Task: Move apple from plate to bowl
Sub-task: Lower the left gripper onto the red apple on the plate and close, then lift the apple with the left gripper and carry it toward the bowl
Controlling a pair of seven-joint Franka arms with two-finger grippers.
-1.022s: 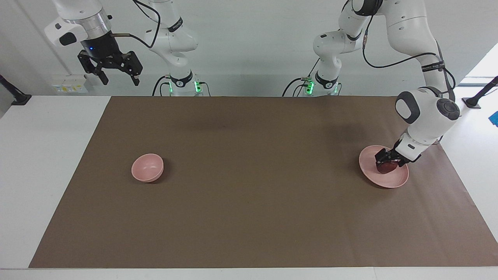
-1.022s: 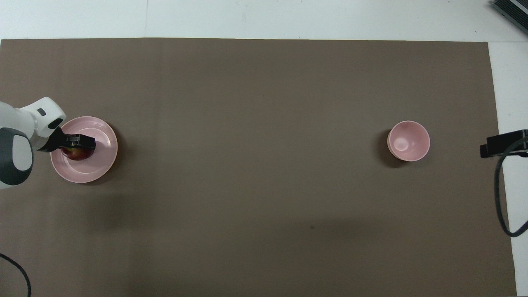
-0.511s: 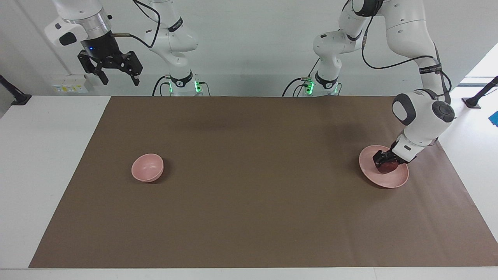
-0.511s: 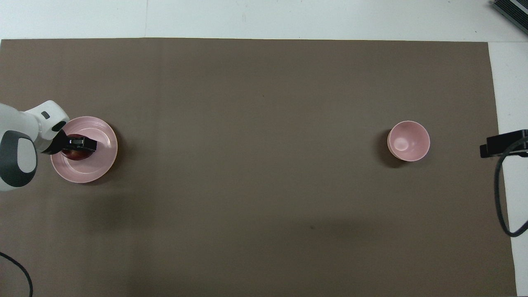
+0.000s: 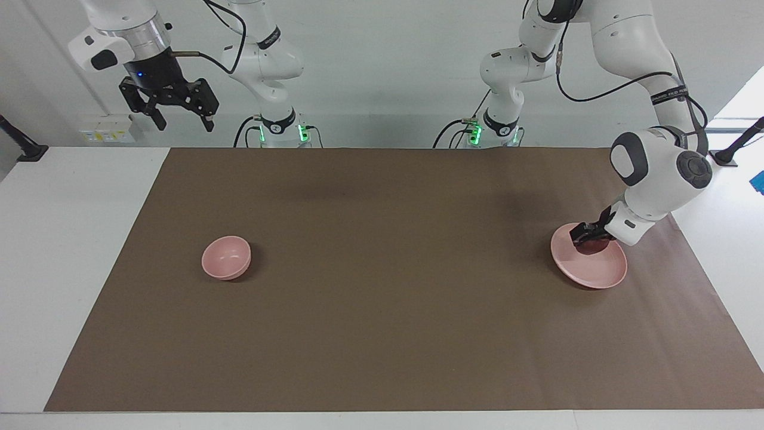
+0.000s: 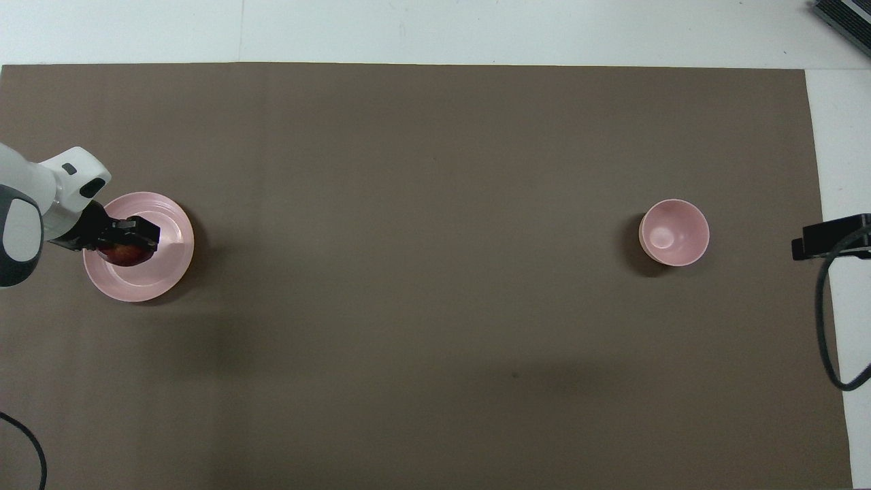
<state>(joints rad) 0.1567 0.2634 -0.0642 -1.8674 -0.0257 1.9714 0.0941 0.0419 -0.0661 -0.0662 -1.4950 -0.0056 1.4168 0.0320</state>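
The dark red apple [image 5: 594,247] sits between the fingers of my left gripper [image 5: 587,240], which is shut on it and holds it just above the pale pink plate [image 5: 598,274] at the left arm's end of the mat. In the overhead view the apple [image 6: 121,254] shows under the left gripper [image 6: 129,237], over the plate [image 6: 153,280]. The small deep pink bowl [image 5: 225,257] stands at the right arm's end and also shows in the overhead view [image 6: 674,233]. My right gripper [image 5: 178,117] waits open, high above the right arm's end of the mat.
A brown mat [image 5: 382,298] covers most of the white table. A black cable [image 6: 827,327] hangs at the right arm's end of the overhead view. Only the plate and the bowl stand on the mat.
My left gripper has risen a little with the apple, which now hangs just above the plate instead of resting on it. The right arm has not moved.
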